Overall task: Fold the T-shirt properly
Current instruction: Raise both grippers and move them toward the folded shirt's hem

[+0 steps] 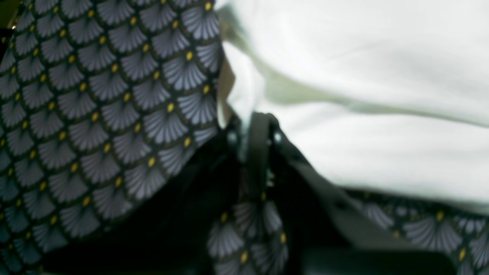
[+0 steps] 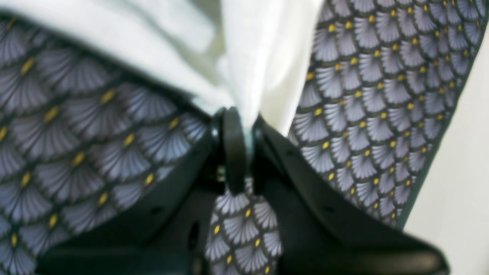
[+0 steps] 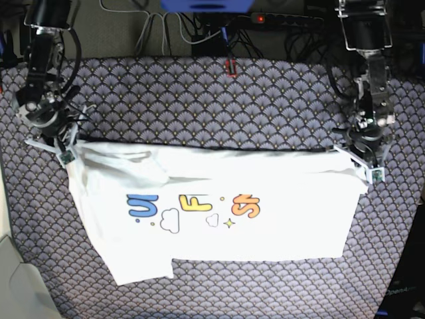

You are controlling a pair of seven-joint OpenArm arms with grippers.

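The white T-shirt lies print-up on the patterned cloth, its top edge pulled taut between both arms. Blue, yellow and orange letters with small clouds and a star run across its middle, and a sleeve hangs at the lower left. My left gripper is at the shirt's upper right corner. In the left wrist view its jaws are shut on white fabric. At the upper left corner my right gripper is also shut, and the right wrist view shows cloth pinched in the gripper.
A dark fan-patterned tablecloth with yellow dots covers the table. Cables and a power strip run along the back edge. A small red object sits at the back centre. The table's edge curves away at the lower left.
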